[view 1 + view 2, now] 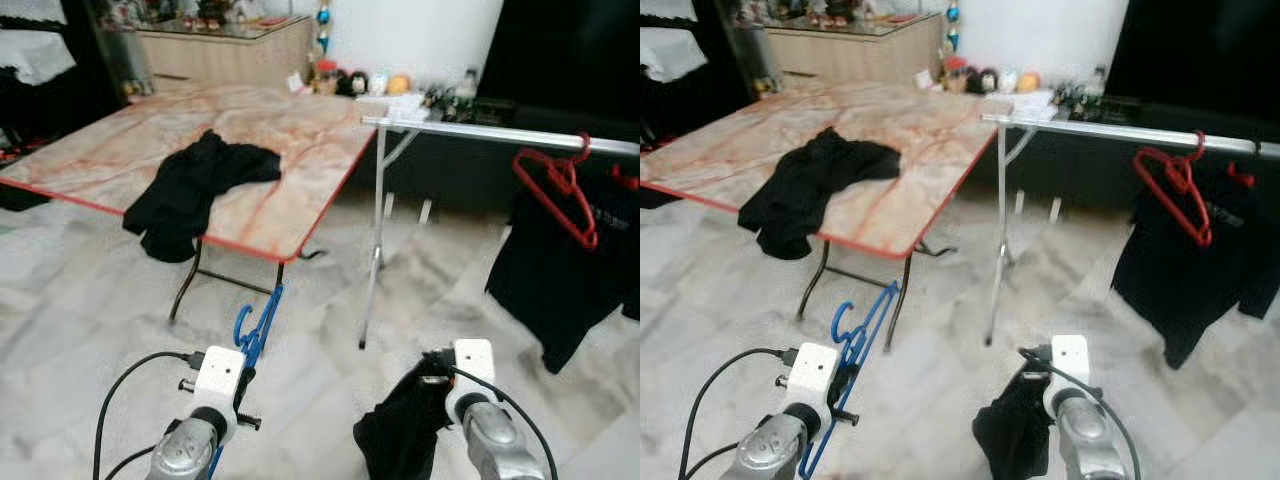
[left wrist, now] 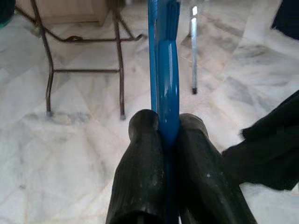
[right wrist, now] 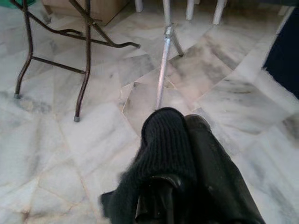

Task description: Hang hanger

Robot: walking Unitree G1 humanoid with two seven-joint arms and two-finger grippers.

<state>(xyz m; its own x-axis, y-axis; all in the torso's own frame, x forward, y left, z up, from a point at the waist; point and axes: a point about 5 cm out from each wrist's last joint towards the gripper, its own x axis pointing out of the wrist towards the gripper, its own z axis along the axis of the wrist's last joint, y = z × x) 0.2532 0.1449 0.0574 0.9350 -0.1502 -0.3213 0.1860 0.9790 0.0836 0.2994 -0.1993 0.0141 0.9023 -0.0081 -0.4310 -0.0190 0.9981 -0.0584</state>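
left gripper [image 2: 168, 126] clamps blue hanger [image 1: 258, 325]; right gripper [image 3: 180, 121] pinches black garment [image 1: 400, 435]. risk: dangling garment snags clothes rail [image 1: 500, 133], slipping free.

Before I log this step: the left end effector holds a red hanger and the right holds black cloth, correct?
Not quite. The left end effector is shut on a blue hanger, as the left wrist view shows; the right end effector does hold the black cloth.
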